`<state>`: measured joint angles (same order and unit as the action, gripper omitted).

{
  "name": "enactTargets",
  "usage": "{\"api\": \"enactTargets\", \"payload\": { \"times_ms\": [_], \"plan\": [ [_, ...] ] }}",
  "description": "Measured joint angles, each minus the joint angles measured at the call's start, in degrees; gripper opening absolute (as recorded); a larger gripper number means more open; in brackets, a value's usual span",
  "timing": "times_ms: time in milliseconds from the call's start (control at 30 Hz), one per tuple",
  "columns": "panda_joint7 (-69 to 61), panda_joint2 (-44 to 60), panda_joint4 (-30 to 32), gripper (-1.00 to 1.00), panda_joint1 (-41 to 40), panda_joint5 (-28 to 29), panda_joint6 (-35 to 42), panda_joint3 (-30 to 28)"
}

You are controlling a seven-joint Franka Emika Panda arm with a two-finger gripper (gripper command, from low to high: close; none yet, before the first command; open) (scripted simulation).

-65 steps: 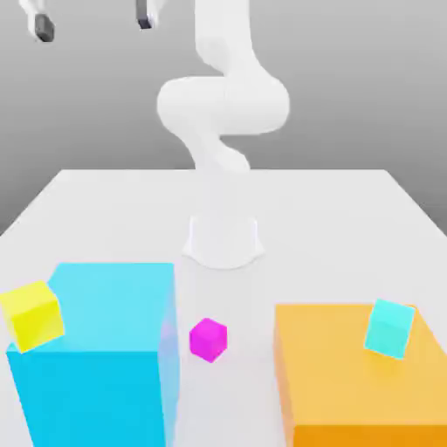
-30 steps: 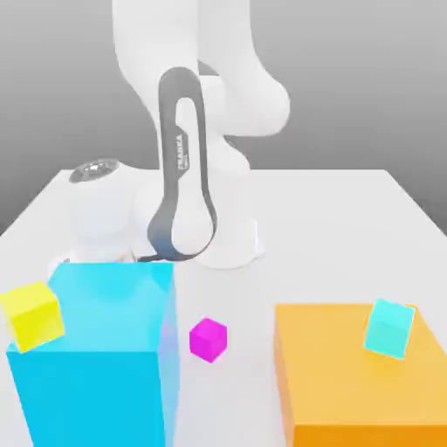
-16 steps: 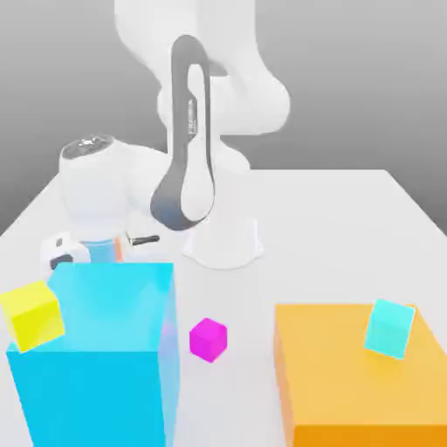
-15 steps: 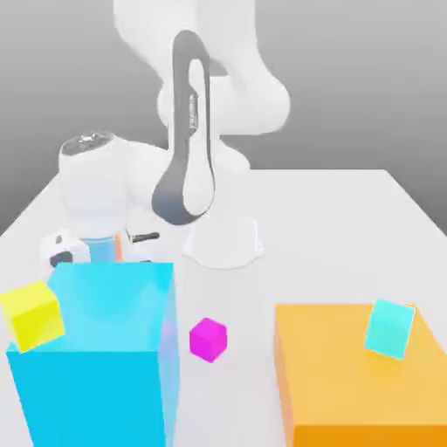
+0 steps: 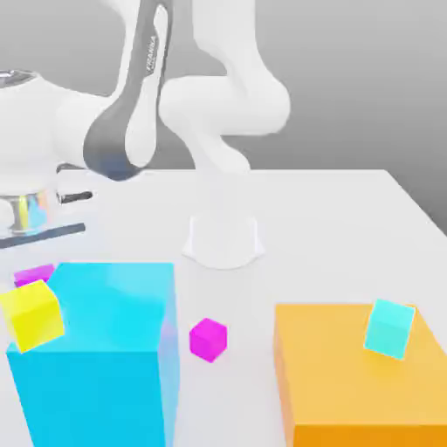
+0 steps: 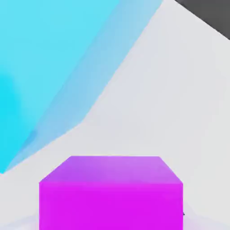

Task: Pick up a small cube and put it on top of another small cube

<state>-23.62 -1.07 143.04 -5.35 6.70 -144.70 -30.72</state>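
Evidently, jaws: closed to the small cube's width. The small cube (image 5: 31, 274) sits directly under the white arm (image 5: 131, 113) and close up in the hand view (image 6: 111, 193), so they read as clamped on it.
Held cube, place: at the exterior view's left, just behind the yellow cube (image 5: 32, 315) and beside the rear corner of the big cyan block (image 5: 96, 349). Whether it is clear of the counter (image 5: 332, 227) cannot be told.
Other small cube: the second magenta cube (image 5: 209, 340) rests on the counter between the cyan block and the orange block (image 5: 349, 393), apart from both.
Bystanders: a pale cyan cube (image 5: 389, 328) sits tilted on the orange block. It is no part of the job.
Weight: judged very light, as it is far smaller than the blocks around it.
Stiffness: looks rigid, with flat faces and crisp edges. It should not give under the jaws.
Surface: smooth and plain, so probably somewhat slippery. Only a squeeze on two faces would keep it from sliding.
Fragility: none apparent.
Where to hold: two opposite side faces, centred, with the bottom face left free and level for setting down.
Placing concern: the target top is as small as the carried base. A small sideways error or a tilt would likely tip it off or nudge the lower cube.
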Motion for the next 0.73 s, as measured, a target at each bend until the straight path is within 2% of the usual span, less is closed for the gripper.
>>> {"api": "enactTargets", "payload": {
  "times_ms": [167, 400, 467, 533, 567, 733],
  "plan": [
    [-4.5, 0.1, -10.4, -1.00, 1.0, -1.1, 10.6, 1.8],
    [-7.9, 0.1, -24.9, -1.00, 7.7, -4.7, 26.7, 5.1],
    [-7.4, 0.6, -26.0, -1.00, 9.3, -6.2, 28.0, 5.8],
    [-7.8, 2.3, -23.9, -1.00, 11.4, -7.4, 24.6, 5.3],
    [-8.2, 3.2, -22.6, 1.00, 11.3, -7.9, 22.5, 4.9],
    [-8.2, 3.2, -22.6, 1.00, 10.6, -7.9, 22.5, 4.9]
  ]
}}
